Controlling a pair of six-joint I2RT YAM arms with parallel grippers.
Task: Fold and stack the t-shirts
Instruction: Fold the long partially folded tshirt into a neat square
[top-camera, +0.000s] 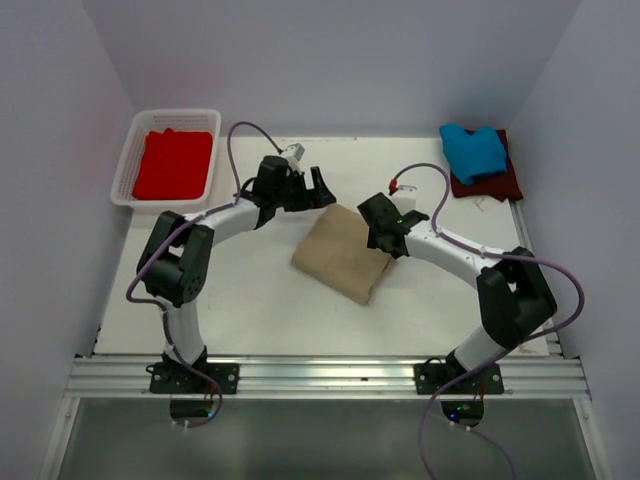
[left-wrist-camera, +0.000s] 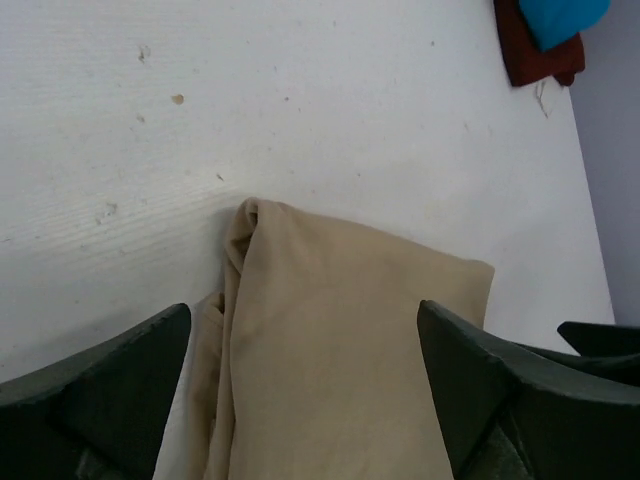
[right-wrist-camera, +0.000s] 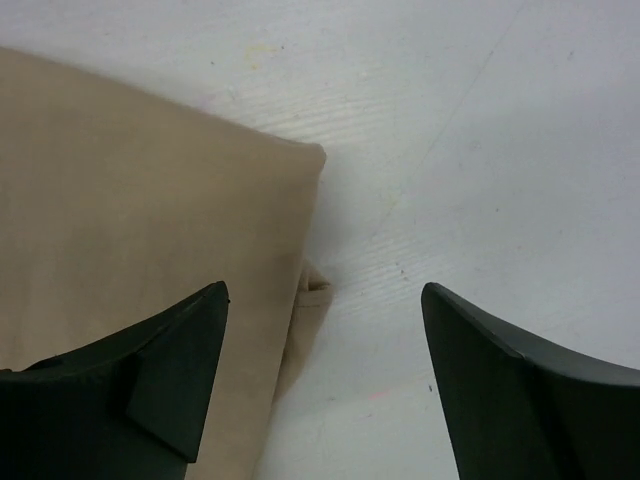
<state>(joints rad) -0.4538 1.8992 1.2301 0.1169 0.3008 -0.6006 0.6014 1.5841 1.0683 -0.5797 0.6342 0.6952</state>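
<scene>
The tan t-shirt (top-camera: 342, 253) lies folded in a rough rectangle at the table's middle; it also shows in the left wrist view (left-wrist-camera: 330, 350) and the right wrist view (right-wrist-camera: 130, 220). My left gripper (top-camera: 322, 188) is open above its far left corner, holding nothing. My right gripper (top-camera: 385, 240) is open over its right edge, empty. The bright blue t-shirt (top-camera: 473, 150) lies on the dark maroon t-shirt (top-camera: 500, 182) at the back right. The bright red t-shirt (top-camera: 173, 163) lies in the white basket (top-camera: 125, 178).
The white lattice basket stands at the back left by the wall. White walls enclose the table on three sides. An aluminium rail (top-camera: 320, 375) runs along the near edge.
</scene>
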